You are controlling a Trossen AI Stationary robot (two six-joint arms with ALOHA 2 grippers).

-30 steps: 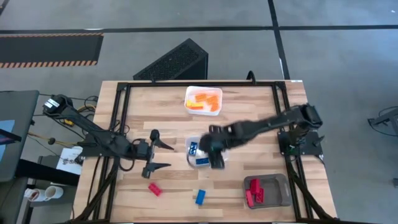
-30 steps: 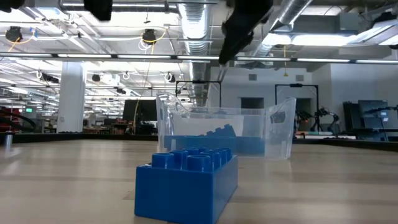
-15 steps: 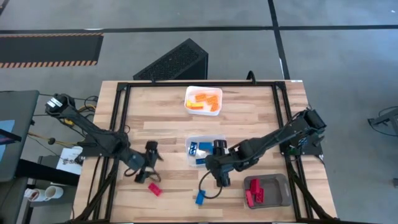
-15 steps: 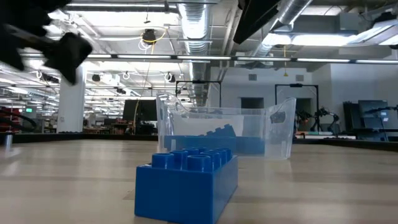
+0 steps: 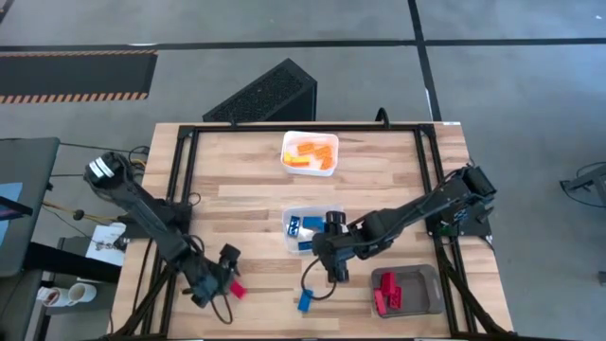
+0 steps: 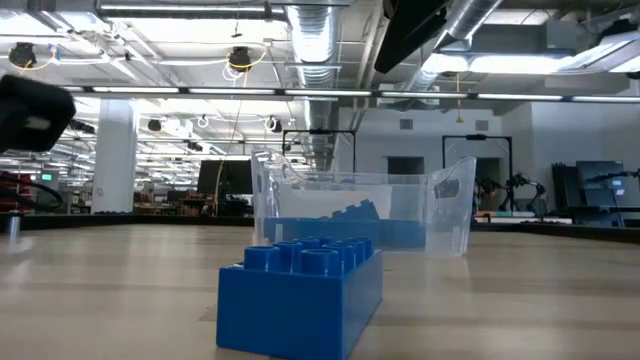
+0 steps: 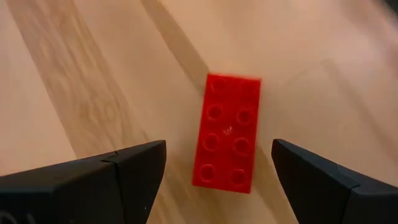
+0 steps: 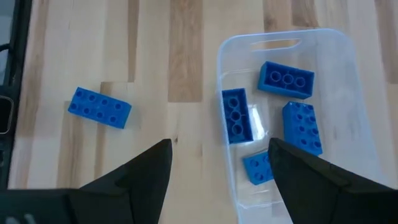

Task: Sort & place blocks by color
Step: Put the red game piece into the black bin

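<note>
left gripper [image 7: 217,171]: wide, straddling red block [image 7: 226,132] near worktop's front-left corner | right gripper [image 8: 219,168]: wide, empty, between clear tray [image 8: 348,93] and blue block [image 8: 99,107] | tip: descend square, close across short sides

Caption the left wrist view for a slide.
Open left gripper hovers over a red studded plastic brick lying flat on the wooden table.

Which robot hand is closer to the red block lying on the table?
The left one. The left gripper hangs right over the red block, fingers open on either side. The right gripper is farther off, between the clear tray and the blue block.
</note>
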